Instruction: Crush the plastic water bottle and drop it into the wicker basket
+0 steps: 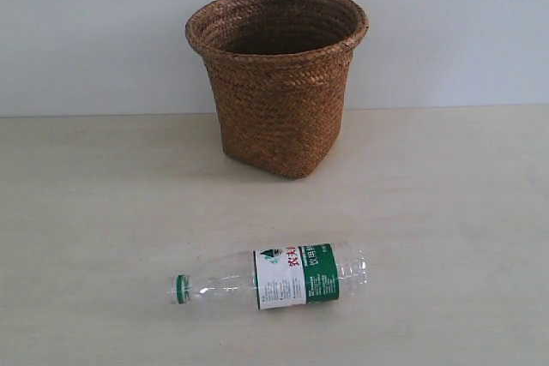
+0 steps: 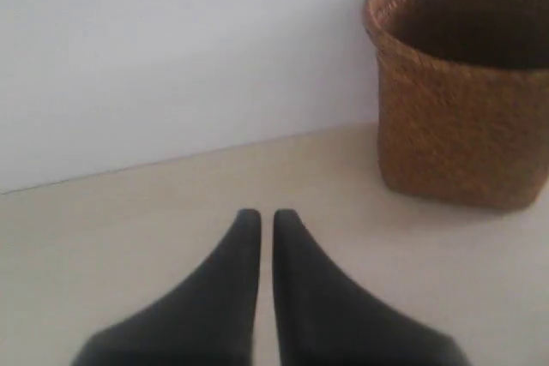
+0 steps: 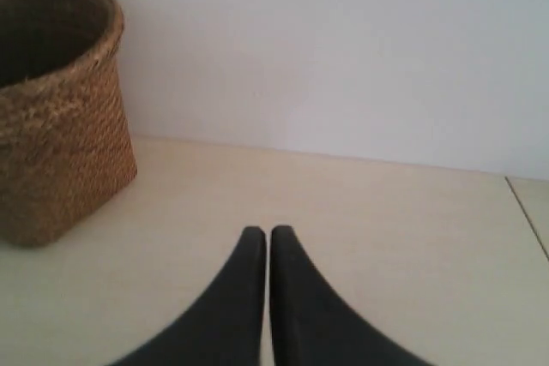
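**On the worktop (image 1: 86,212), the plastic water bottle (image 1: 270,278) lies whole in front of the wicker basket (image 1: 276,83)**

Across the exterior view, you have the plastic water bottle lying on its side near the front of the pale worktop, about midway across. Its green cap (image 1: 181,289) points to the left of that view and its base to the right, with the cap end a little nearer the camera. The green-and-white label (image 1: 296,276) with red characters wraps the half toward the base. The clear body looks round and undented. Behind it, and well apart from it, the wicker basket stands upright with its mouth open to the top, close to the white wall (image 1: 86,32).

Through the left wrist view, you see the left end effector (image 2: 259,216) with its two black fingers pressed almost together. Only a thin slit shows between them and nothing is pinched there. Bare worktop lies beyond the tips, and the wicker basket (image 2: 463,109) stands further on, off to one side, near the wall.

Through the right wrist view, the right end effector (image 3: 259,233) is likewise closed tip to tip, with nothing between the fingers. The worktop runs ahead of it to the wall, and the wicker basket (image 3: 56,117) stands off to one side, partly cut by the picture's edge.
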You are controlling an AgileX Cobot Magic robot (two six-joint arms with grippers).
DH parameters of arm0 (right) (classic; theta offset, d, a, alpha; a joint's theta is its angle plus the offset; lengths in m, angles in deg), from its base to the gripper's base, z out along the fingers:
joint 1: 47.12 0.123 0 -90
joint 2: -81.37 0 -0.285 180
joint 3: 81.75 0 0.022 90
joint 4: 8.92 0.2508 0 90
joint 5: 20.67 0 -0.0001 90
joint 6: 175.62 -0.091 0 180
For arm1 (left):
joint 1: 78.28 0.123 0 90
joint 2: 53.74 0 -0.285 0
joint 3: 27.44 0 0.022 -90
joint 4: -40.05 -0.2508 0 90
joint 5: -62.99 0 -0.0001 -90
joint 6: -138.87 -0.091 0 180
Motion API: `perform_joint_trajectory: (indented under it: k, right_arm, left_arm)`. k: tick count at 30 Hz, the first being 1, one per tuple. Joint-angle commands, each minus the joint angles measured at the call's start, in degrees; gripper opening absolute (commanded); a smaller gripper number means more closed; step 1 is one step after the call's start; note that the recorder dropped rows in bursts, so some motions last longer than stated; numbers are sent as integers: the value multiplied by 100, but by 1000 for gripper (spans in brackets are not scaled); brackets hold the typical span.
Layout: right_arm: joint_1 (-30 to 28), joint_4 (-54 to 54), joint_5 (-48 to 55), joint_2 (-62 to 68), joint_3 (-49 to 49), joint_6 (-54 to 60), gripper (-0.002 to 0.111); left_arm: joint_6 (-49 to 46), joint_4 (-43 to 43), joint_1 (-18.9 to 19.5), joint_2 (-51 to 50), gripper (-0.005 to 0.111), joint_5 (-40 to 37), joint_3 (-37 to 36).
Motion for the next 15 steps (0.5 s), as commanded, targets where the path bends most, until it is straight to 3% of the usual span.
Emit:
perform_joint_trajectory:
  k: [1, 8, 15]
  right_arm:
    - [339, 171, 766, 519, 467, 709, 0]
    - [845, 586, 2142, 1578, 1299, 1585, 0]
    - [978, 1563, 3049, 2511, 1954, 2787, 0]
  left_arm:
    - [-1001, 26, -512, -505, 4, -375, 132]
    - [-3248, 1256, -1128, -1359, 4, -1671, 629]
    - [-5478, 2875, -1180, -2089, 4, -2243, 910]
